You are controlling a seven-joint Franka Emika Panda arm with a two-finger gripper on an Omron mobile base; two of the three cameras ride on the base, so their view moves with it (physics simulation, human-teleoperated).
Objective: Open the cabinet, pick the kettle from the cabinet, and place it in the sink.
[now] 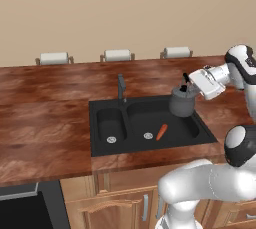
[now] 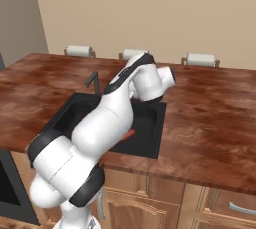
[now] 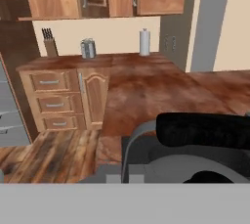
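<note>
One dark grey kettle (image 1: 181, 104) hanging over the right basin of the black sink (image 1: 150, 145), gripper (image 1: 186, 87) clamped on its black arched handle (image 3: 205, 130). Orange carrot (image 1: 161, 132) lying on basin floor below.

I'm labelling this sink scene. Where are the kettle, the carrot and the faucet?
kettle (image 1: 181, 104): left base view, on its rounded grey body.
carrot (image 1: 161, 132): left base view, mid-length, lying in the larger basin.
faucet (image 1: 121, 87): left base view, on its upright stem.
</note>
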